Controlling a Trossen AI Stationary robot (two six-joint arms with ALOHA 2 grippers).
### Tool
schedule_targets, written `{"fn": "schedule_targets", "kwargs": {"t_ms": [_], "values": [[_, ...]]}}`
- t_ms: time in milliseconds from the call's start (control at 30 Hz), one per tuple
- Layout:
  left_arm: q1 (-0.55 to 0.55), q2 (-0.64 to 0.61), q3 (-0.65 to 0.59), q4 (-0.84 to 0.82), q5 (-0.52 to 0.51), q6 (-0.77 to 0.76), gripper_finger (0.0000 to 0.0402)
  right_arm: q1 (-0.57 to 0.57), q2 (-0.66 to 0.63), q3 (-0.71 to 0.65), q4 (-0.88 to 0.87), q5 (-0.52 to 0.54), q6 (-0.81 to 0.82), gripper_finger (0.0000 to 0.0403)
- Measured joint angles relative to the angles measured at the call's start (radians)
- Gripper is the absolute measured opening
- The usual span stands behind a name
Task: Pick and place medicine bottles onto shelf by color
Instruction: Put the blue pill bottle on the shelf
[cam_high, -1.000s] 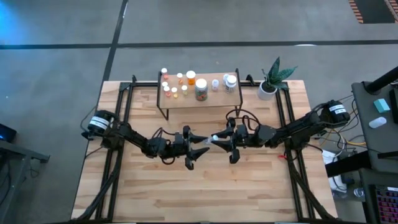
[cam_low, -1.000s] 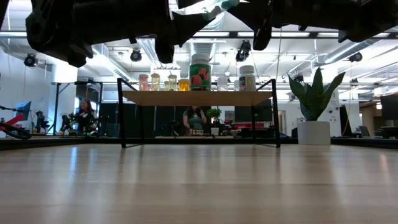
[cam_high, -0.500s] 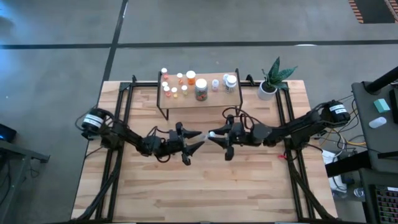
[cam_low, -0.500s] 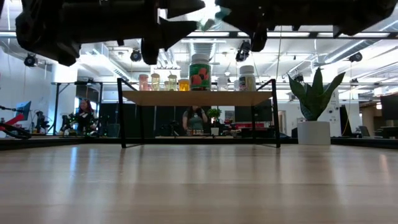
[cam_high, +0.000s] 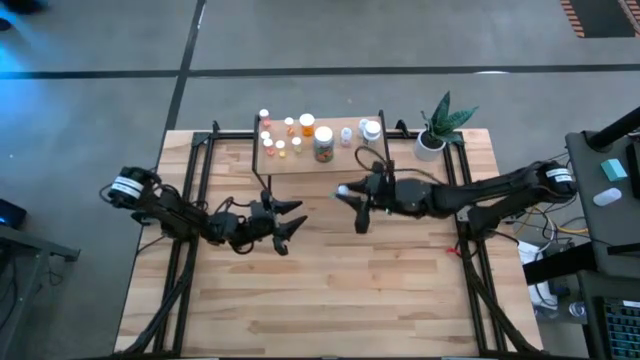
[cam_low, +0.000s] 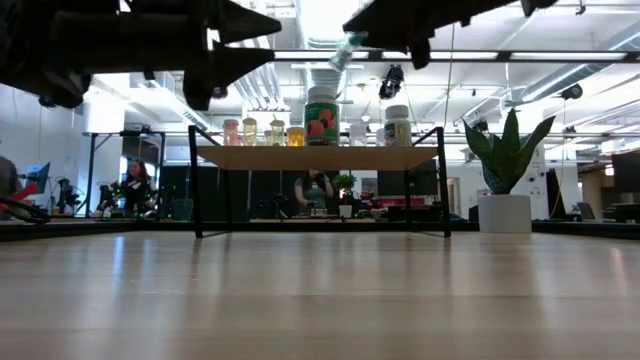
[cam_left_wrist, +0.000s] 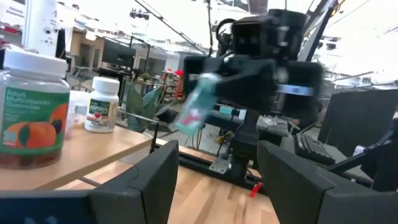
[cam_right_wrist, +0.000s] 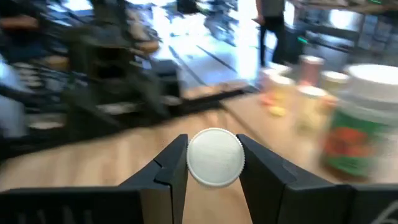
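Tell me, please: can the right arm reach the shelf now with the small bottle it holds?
Probably yes. The right gripper, shut on the small bottle, hangs just in front of the shelf, with nothing between them. The left gripper is off to the side, open and empty.

A pale green vial (cam_left_wrist: 198, 102) with a white cap (cam_right_wrist: 214, 157) sits between black fingers (cam_right_wrist: 171, 163). On the light-wood shelf (cam_low: 320, 157) — orange, yellow and white-capped bottles (cam_high: 285, 135), the largest (cam_left_wrist: 31, 109) printed with orange fruit. White pot (cam_high: 430, 146), green plant.
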Motion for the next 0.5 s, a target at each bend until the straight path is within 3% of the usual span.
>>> {"fn": "schedule_targets", "kwargs": {"t_ms": [267, 500], "values": [[0.000, -0.028, -0.024, -0.037, 0.001, -0.001, 0.0203, -0.115, -0.021, 0.134, -0.302, 0.031, 0.030, 0.0118], [0.000, -0.026, -0.025, -0.052, 0.001, -0.025, 0.0203, -0.225, 0.007, 0.186, -0.403, 0.032, 0.045, 0.0114]]}}
